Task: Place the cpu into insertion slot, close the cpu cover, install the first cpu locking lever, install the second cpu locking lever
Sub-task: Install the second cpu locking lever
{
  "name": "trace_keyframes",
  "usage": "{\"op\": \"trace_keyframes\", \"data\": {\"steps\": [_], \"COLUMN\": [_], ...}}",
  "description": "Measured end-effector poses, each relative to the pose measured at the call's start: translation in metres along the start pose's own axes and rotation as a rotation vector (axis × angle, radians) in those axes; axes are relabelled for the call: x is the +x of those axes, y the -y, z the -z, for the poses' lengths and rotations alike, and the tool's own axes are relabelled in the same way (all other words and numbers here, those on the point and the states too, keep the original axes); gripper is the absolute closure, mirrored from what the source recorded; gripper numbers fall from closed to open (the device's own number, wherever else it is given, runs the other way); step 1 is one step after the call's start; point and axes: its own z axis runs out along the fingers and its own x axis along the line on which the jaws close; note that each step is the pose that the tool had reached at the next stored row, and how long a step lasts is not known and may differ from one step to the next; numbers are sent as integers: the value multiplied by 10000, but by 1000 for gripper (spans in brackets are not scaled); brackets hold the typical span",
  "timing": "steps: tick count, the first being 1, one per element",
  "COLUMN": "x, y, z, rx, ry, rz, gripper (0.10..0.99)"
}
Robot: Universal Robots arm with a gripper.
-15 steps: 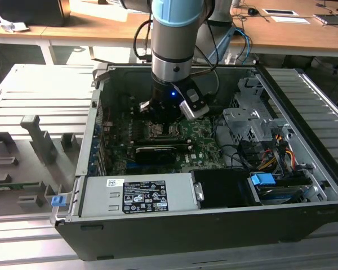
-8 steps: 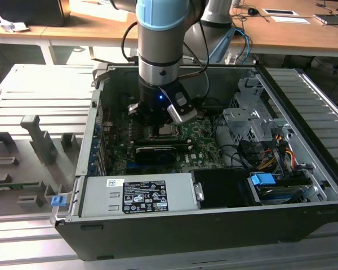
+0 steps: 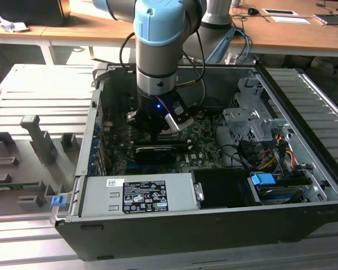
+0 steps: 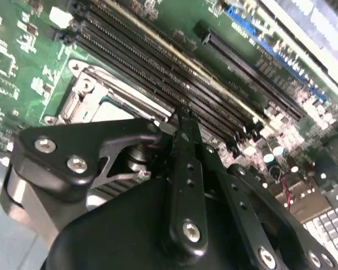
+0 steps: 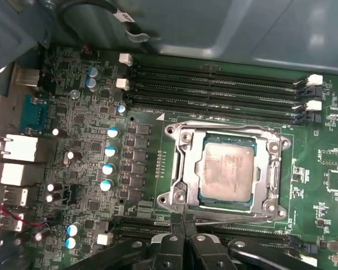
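Starting at the exterior view's left: grey slotted worktop with moulded fixtures, then the open dark-grey computer case, with the blue-and-silver robot arm reaching straight down into it over the green circuit board. In the first wrist view, reading across from the silver rear ports and the row of blue-topped capacitors: the cpu, a small flat square chip with a pale silvery-beige face, lying level in the insertion slot, framed by the cpu cover, a thin silvery square metal frame already folded down around it. Cannot tell from here whether either locking lever is latched. Likely trouble: a sideways slip off the socket's rim, caused by such a thin metal edge giving little purchase, scraping the board or knocking the long black memory slots just beside the socket. Also possible: a cover forced down on a chip sitting slightly askew, bending contacts underneath. Then the black pincer, in both wrist views narrowed right down, tips drawn together with no gap to speak of, resting at the socket's edge between frame and neighbouring black slots. Holds nothing large. Impossible to say whether a fine lever wire sits nipped between the tips.
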Motion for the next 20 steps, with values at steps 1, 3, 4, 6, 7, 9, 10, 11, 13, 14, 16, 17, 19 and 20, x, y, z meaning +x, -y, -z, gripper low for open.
{"op": "trace_keyframes", "data": {"steps": [1, 3, 4, 6, 7, 9, 10, 11, 13, 14, 16, 17, 19, 20], "x": [6, 23, 50, 86, 102, 115, 121, 128, 138, 142, 154, 157, 161, 163], "y": [33, 103, 143, 186, 207, 228, 232, 237, 238, 239, 239, 241, 242, 241], "z": [0, 6, 8, 4, -5, -32, -47, -90, -112, -118, -137, -147, -159, -159], "rx": [-125, -498, -858, -1217, -1406, -1581, -1677, -1790, -1925, -1973, -2050, -2067, -2111, -2116], "ry": [15, 56, 92, 124, 137, 143, 145, 135, 128, 122, 116, 112, 107, 107], "rz": [2, 10, 31, 83, 132, 208, 258, 375, 495, 550, 627, 652, 700, 708], "gripper": [980, 980, 980, 980, 980, 980, 980, 980, 980, 980, 980, 980, 980, 980]}}
